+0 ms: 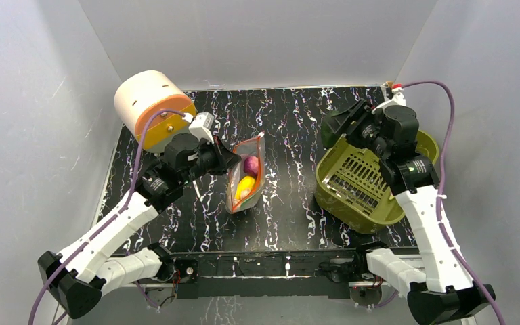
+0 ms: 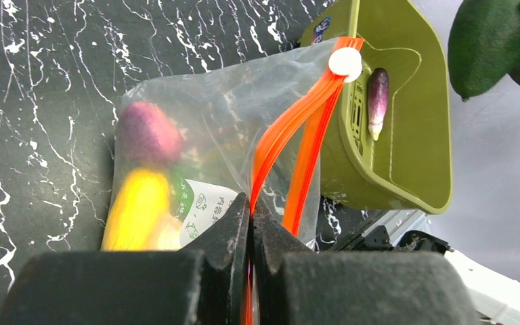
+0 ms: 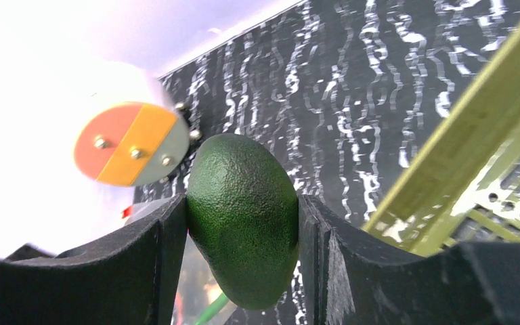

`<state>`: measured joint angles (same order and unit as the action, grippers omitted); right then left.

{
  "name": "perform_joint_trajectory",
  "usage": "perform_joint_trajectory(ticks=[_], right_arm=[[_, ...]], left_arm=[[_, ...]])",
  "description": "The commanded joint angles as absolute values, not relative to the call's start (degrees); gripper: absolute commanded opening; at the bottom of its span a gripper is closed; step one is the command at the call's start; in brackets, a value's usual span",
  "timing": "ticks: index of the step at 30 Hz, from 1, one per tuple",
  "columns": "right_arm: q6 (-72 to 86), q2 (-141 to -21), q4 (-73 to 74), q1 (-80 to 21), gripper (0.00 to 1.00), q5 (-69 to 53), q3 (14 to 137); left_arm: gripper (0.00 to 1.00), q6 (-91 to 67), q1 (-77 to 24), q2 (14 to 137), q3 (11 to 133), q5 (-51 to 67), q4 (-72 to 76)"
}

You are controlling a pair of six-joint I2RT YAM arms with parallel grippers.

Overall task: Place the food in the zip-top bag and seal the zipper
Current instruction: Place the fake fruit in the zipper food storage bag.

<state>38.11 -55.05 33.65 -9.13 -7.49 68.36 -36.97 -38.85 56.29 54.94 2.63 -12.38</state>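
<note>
Left gripper [image 1: 229, 158] sits at the left side of the zip-top bag [image 1: 246, 177] mid-table in the top view. The bag is propped partly up, and I see the pink-purple round piece [image 1: 251, 164] and the yellow lemon [image 1: 245, 187] inside it. Right gripper [image 1: 342, 125] hovers by the back-left rim of the olive basket [image 1: 359, 186], well apart from the bag, carrying something dark green. Cream-and-orange drum [image 1: 152, 108] at back left, not involved. Left wrist view: jaws pressed together on the zipper [image 2: 291, 135], pinching the near end of the orange-red strip. Its two tracks look parted above the pinch, so I read the mouth as open, with the white slider [image 2: 344, 62] at the far end. Lemon and pink piece lie low in the bag with a bit of green beside them that I can't identify. Beige lump I can't make out. Eggplant [image 2: 378, 101] lies in the basket, not bagged. Right wrist view: fingers clamped on the green piece [image 3: 244, 210], one pad on either side, held in the air above the table [image 3: 352, 88] beside the basket rim. My read: two items bagged for sure, green one on its way, eggplant to fetch, beige unaccounted for, then the seal. Roughly halfway, zipper not yet closed.
</note>
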Motion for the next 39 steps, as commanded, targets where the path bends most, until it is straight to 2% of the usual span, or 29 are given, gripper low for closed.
perform_joint_trajectory(ticks=[1, 10, 21, 27, 39], right_arm=[[42.7, -55.32, 25.29, -13.91, 0.4, -11.48, 68.82], [46.79, -58.26, 17.35, -27.15, 0.4, -8.76, 67.17], [52.83, -66.07, 10.49, -46.44, 0.42, 1.42, 66.18], [56.31, -68.54, 8.74, -48.43, 0.4, 4.13, 63.64], [53.81, -71.9, 9.76, -49.13, 0.41, 10.16, 61.29]], left_arm=[[0.0, -32.1, -39.11, 58.45, 59.71, -2.2, -11.65], [0.0, -18.37, -39.13, 63.72, 69.2, -12.52, -16.82], [0.0, -26.94, -39.1, 63.37, 63.23, -4.78, -14.44], [0.0, -29.95, -39.11, 62.58, 61.77, -3.24, -14.01], [0.0, -33.99, -39.11, 59.61, 57.92, -0.55, -12.49]])
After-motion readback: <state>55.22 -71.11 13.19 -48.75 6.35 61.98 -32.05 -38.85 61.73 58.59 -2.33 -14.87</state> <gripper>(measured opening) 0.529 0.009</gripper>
